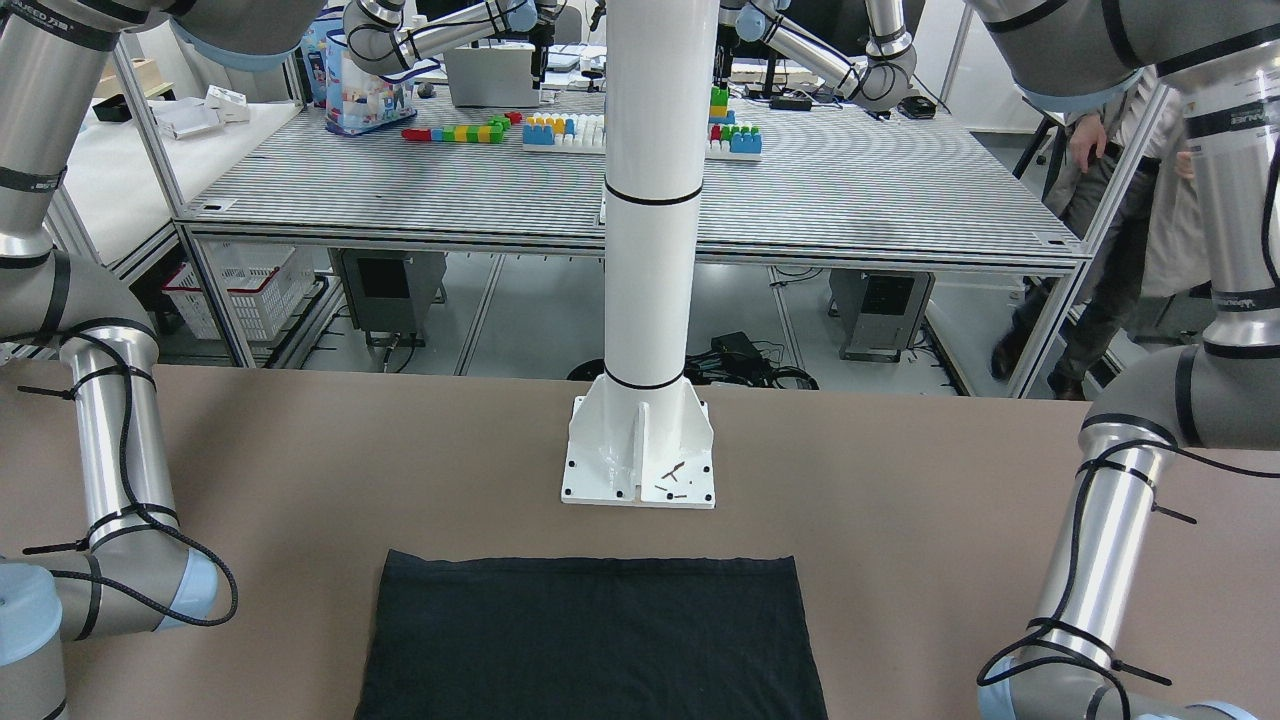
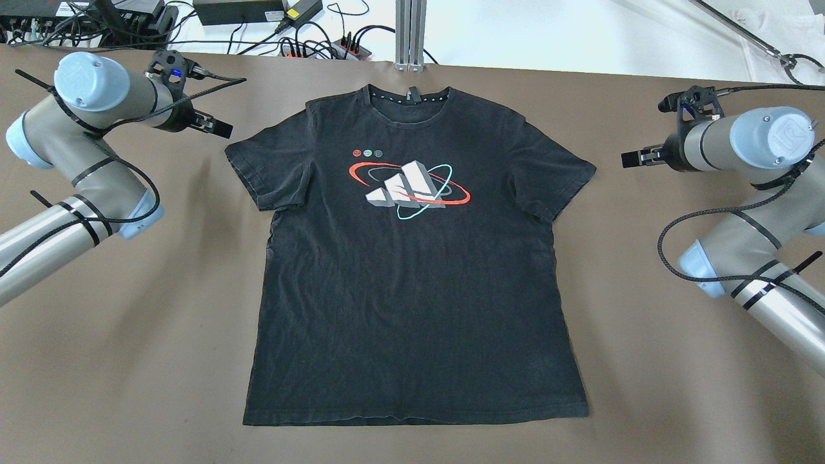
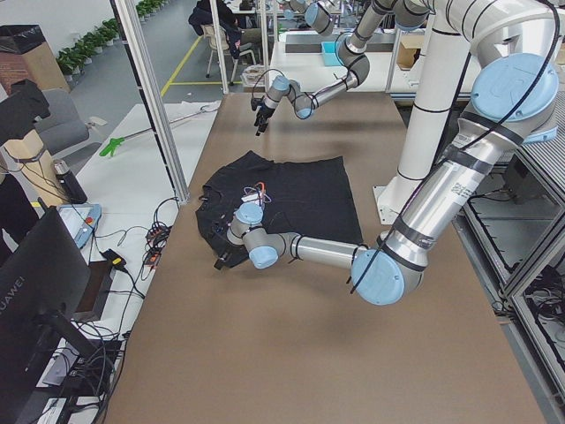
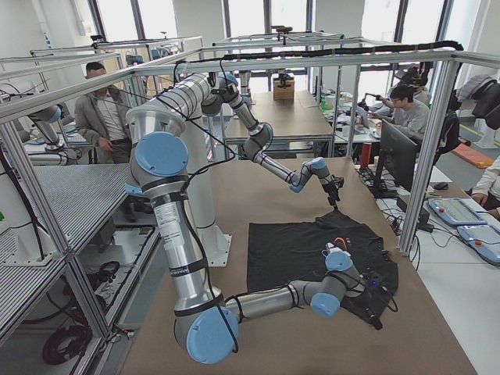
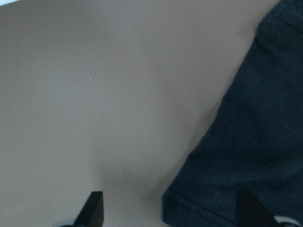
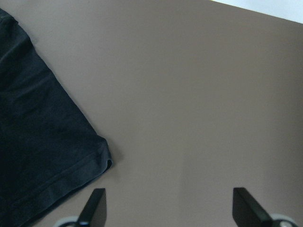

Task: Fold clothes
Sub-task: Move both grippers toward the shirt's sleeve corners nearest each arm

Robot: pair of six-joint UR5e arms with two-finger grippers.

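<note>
We see the black T-shirt (image 2: 412,290) spread flat, print up, mid-way across the brown table (image 2: 644,386). Our left gripper (image 2: 221,128) sits just beside its left sleeve (image 2: 271,174) and our right gripper (image 2: 630,159) near its right sleeve (image 2: 561,180). Both have their jaws apart, holding nothing.

Black T-shirt (image 2: 412,270) flat, print up

Black T-shirt (image 2: 412,303); chest print (image 2: 409,187) of grey-and-white slanted bars ringed by red and teal ellipses. Worktop (image 2: 129,361) plain brown. Left arm (image 2: 38,237) and right arm (image 2: 787,317) silver-grey, pale blue caps. Pillar (image 1: 648,250) white, thin black bands
</note>
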